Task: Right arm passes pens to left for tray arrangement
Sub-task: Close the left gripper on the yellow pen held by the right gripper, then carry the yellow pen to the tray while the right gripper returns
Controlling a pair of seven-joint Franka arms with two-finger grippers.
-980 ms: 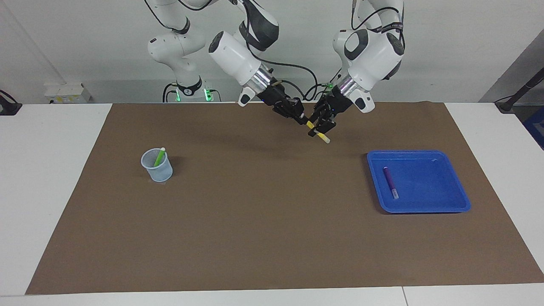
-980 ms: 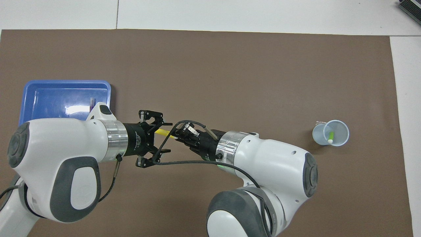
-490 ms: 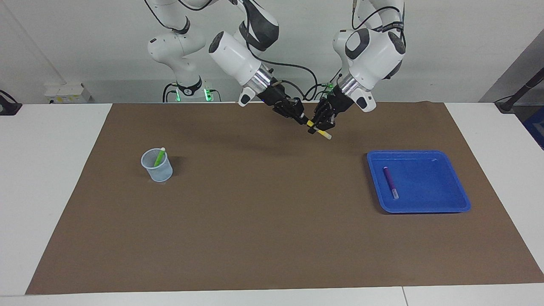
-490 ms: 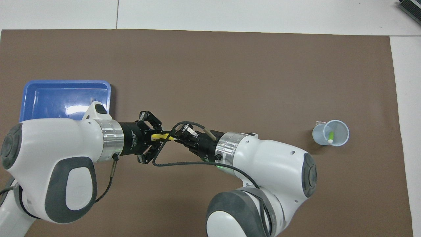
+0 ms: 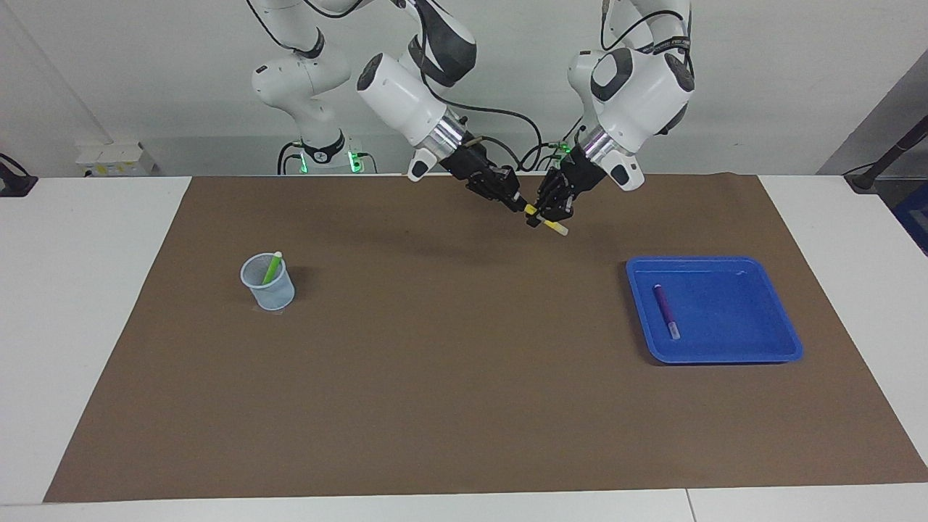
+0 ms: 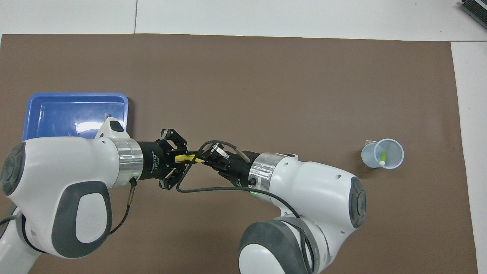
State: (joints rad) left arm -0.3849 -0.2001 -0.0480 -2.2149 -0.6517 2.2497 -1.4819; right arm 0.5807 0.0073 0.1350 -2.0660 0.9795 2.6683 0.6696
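Both grippers hold the yellow pen [image 5: 545,221] in the air over the brown mat, close to the robots' edge. My right gripper [image 5: 520,206] is shut on one end of it. My left gripper [image 5: 551,213] is shut on its middle, and the pale tip sticks out below. From overhead the yellow pen [image 6: 186,157] bridges the left gripper [image 6: 183,160] and the right gripper [image 6: 204,158]. The purple pen [image 5: 666,310] lies in the blue tray [image 5: 732,326] toward the left arm's end. The green pen [image 5: 272,268] stands in a cup.
A translucent pale-blue cup [image 5: 269,288] stands on the brown mat [image 5: 449,362] toward the right arm's end; overhead, the cup [image 6: 391,150] holds the green pen [image 6: 382,156]. The left arm covers part of the tray [image 6: 57,110] from above. White table borders the mat.
My left gripper has closed from open onto the yellow pen, which the right gripper kept holding. Both arms have hardly shifted.
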